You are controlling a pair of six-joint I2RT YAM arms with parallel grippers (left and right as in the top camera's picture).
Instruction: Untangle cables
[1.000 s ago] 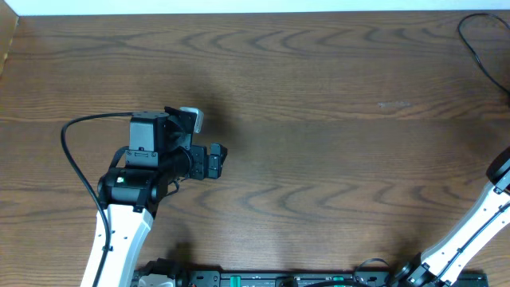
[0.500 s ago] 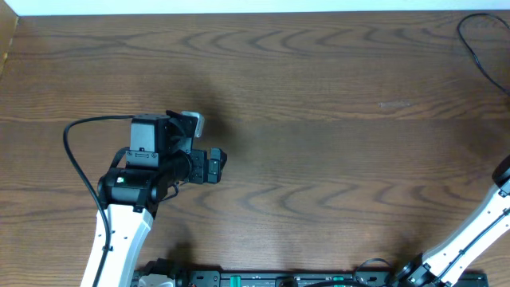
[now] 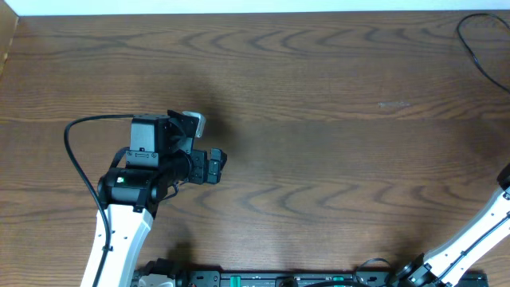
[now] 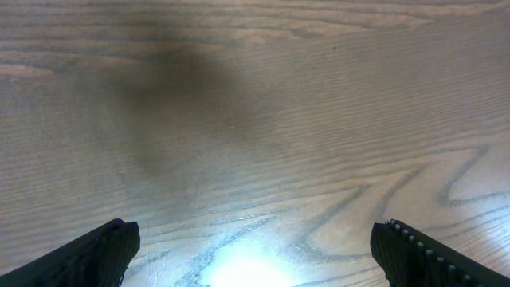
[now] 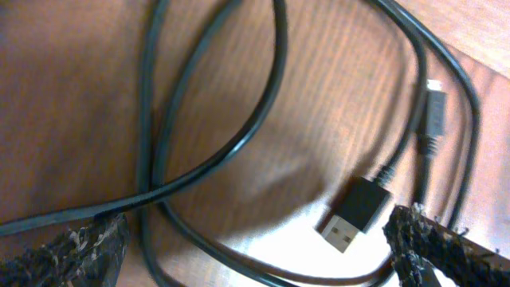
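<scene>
The cables (image 5: pixel 239 135) lie as loose black loops on the wood, filling the right wrist view. A flat USB plug (image 5: pixel 358 211) and a small plug end (image 5: pixel 434 112) rest among them. My right gripper (image 5: pixel 255 231) hovers over them, open, its fingertips (image 5: pixel 88 247) wide on either side of the loops and holding nothing. Part of a thin black cord (image 3: pixel 476 49) shows at the far right of the overhead view. My left gripper (image 3: pixel 203 143) is open above bare wood at the left, and the left wrist view shows nothing between its fingers (image 4: pixel 100 253).
The wooden table (image 3: pixel 319 119) runs to a pale edge at the back. The left arm's thick black cable (image 3: pixel 73 159) loops beside that arm. The right arm (image 3: pixel 470 239) leaves the overhead view at the right edge, its gripper out of that view.
The right arm has slid a little further out past the right edge of the overhead view. The left arm has barely moved.
</scene>
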